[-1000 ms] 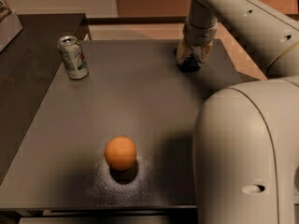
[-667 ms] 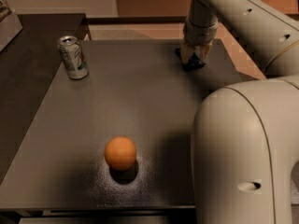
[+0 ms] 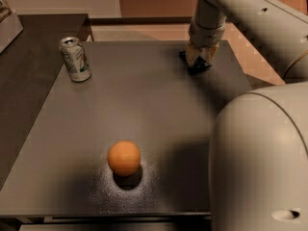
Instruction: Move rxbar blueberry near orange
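Note:
The orange (image 3: 124, 158) sits on the dark table (image 3: 144, 105) near its front edge, left of centre. The rxbar blueberry (image 3: 195, 65) is a small dark flat wrapper at the table's far right, mostly hidden under the gripper. My gripper (image 3: 200, 60) points straight down onto the bar at table level, far from the orange. The arm (image 3: 240, 13) reaches in from the upper right.
A silver-green drink can (image 3: 75, 59) stands upright at the table's far left. A lower dark surface (image 3: 29, 76) adjoins on the left. The robot's large white body (image 3: 260, 162) fills the lower right and hides the table's right front corner.
The gripper has stayed over the bar at the far right, shifting only slightly. The orange and can have not moved.

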Robot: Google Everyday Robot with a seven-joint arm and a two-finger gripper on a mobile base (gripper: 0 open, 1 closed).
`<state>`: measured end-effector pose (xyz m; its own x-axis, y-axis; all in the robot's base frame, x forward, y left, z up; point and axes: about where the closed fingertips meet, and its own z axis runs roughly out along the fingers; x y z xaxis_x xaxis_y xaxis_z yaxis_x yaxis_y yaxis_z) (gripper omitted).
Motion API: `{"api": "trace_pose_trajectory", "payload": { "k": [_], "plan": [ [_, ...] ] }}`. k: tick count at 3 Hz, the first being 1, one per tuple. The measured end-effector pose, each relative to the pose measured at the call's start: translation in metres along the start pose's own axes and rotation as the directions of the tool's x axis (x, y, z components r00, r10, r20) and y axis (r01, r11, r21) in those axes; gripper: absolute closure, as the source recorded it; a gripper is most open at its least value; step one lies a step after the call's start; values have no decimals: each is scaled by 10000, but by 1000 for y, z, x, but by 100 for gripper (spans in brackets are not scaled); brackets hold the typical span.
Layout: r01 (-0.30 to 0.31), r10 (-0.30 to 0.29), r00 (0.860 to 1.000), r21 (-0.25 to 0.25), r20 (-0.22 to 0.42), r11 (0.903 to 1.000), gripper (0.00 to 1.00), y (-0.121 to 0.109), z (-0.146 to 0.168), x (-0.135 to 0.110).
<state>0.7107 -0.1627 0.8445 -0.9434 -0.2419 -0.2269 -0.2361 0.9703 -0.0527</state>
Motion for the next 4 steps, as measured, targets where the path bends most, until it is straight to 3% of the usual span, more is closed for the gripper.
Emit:
{"api": "trace_pose_trajectory", "payload": {
  "k": [1,2,3,4],
  "plan": [
    [1481,-1451,9836,-207,1073,9888,100,19,-35,23],
    [2917,-2804,9450,-467,1682,9554,100,40,-56,59],
    [4072,-3874,9019,-772,1911,9101,100,59,-67,95],
    [5079,-4792,8521,-1113,2106,8542,100,79,-78,127]
  ]
}}
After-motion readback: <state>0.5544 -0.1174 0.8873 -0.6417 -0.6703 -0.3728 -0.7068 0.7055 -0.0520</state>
